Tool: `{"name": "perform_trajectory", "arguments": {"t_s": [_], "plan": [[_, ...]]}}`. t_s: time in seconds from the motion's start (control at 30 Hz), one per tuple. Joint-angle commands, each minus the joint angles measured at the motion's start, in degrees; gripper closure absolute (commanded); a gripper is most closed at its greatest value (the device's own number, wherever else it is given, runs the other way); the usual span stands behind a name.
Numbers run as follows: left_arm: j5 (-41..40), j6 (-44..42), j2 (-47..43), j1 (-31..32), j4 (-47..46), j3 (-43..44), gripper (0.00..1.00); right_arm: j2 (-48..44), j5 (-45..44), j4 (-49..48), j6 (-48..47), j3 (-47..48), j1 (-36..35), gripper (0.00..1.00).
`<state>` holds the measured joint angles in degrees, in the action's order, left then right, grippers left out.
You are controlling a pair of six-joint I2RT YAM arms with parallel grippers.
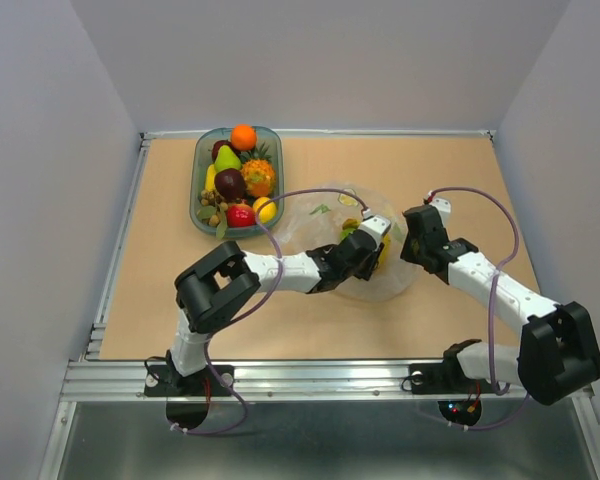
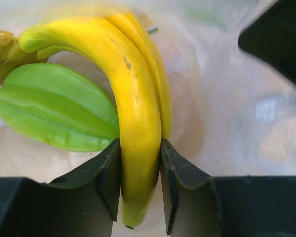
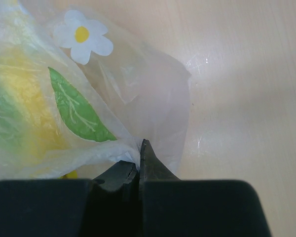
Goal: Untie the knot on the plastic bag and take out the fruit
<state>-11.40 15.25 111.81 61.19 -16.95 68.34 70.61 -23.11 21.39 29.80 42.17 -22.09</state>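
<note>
left gripper pinches banana at lower centre, green piece left of it; right gripper fingers pressed together on plastic bag edge, bottom centre

Table: flat tan top, edged with metal rail on the left, far and near sides.
1. Tray, green-tinted, rectangular; stood at the far edge, left of the middle.
2. Plastic bag, clear, crumpled, printed with a flower and a leaf; lay near the table's middle, just beside the tray's near right corner, with fruit inside.
</note>
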Motion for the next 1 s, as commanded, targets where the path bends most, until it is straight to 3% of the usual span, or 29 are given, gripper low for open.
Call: {"name": "perform_trajectory", "arguments": {"t_s": [0.0,0.5,0.97], "plan": [[3.8,-3.1,-11.1,0.3,-2.9,-4.8,1.00,-2.1,-1.1,-2.3,-0.6,-0.7,0.3,0.99],[25.7,-12.3,-25.6,0.2,-10.3,-14.3,1.00,-0.7,-0.5,-2.3,-1.2,2.7,0.3,0.99],[24.8,-12.0,-44.0,-2.8,-18.2,-14.9,1.00,-1.8,-0.2,-2.2,-1.4,1.0,0.4,0.99]]}}
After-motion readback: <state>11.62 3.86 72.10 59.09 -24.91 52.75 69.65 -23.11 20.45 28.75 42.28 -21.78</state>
